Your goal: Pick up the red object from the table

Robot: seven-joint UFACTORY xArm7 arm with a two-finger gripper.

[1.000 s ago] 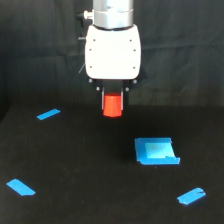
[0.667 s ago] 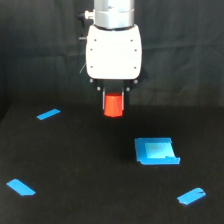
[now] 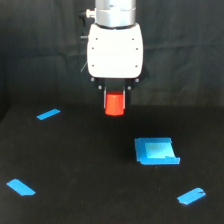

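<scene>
Little has changed over the last second: the red block [image 3: 115, 104] stays clamped between the fingers [image 3: 115, 100], apparently held clear above the black surface [image 3: 75, 165], so the pickup looks done.

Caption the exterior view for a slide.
Gripper holds the red block above the black table, with a blue patch and tape strips nearby.

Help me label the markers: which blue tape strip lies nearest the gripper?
The blue tape strip at the exterior view's upper left, beside the gripper; the other two lie along the bottom.
</scene>
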